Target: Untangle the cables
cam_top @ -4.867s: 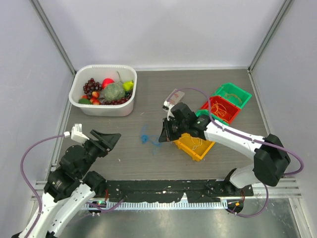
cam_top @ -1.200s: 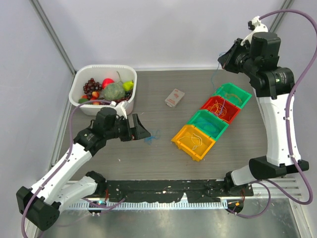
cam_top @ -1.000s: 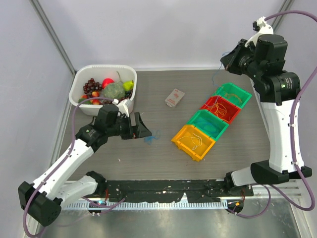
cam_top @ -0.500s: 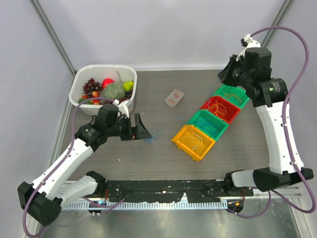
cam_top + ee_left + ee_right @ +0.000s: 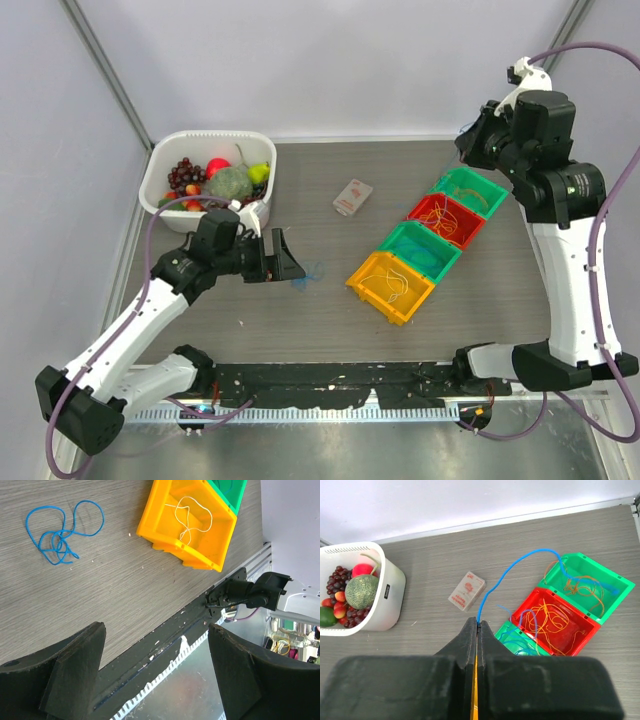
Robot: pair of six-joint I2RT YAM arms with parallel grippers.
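Cables are found at several places on the table (image 5: 250, 310). One blue cable (image 5: 540, 550) is pinched between the fully closed fingers of the right gripper (image 5: 478, 626), which is raised above the far right of the table. From the fingertips this cable arcs away and runs across the far green bin (image 5: 607, 570), where orange strands are also seen. A second blue cable (image 5: 62, 535) is seen lying loose on the bare wood in overlapping loops, just ahead of the left gripper (image 5: 156, 640). That gripper's jaws are spread wide, nothing is held between them, and the loops are not touched. A white cable (image 5: 187, 517) is contained in the yellow bin (image 5: 165, 535). Orange cables (image 5: 552, 620) are heaped in the red bin (image 5: 525, 600), and blue loops are visible in the second green bin (image 5: 395, 237). The four bins are set touching in a diagonal row. A small card box (image 5: 352, 197) and a white tub (image 5: 205, 222) of fruit are placed farther left.
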